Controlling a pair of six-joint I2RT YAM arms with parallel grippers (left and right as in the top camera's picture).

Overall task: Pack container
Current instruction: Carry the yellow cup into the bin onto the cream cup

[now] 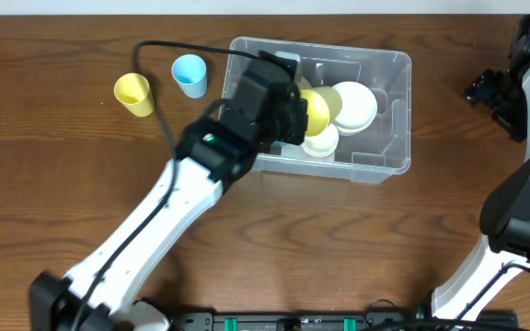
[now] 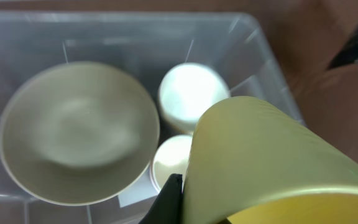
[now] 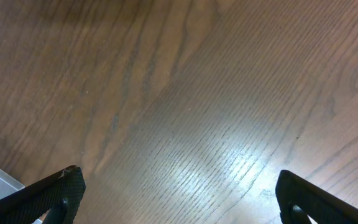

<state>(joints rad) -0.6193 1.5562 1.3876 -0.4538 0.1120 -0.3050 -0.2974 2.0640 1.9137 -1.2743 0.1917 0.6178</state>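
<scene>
Since it is thin clear plastic, the container [image 1: 357, 53] should be light, a little springy in the walls and stiffer at the rim. The smooth sides look slippery, so I judge the rolled rim at a short end the best hold. Lifted by one side only, it may tip and slide its load.

It stands on the surface [image 1: 81, 184] directly beneath the left hand [image 1: 290, 112] and well apart from the right hand [image 3: 179, 205]. It is a see-through rectangular bin with rounded corners, inner ribs and a white patch on the base, probably a label.

Below the left hand's fingertips, a pale bowl [image 2: 79, 130] and two white cups [image 2: 191, 93] lie in it. The left hand is closed on a yellow cup [image 2: 260, 162], held over the opening. The right hand stands wide open over bare wood, holding nothing.
</scene>
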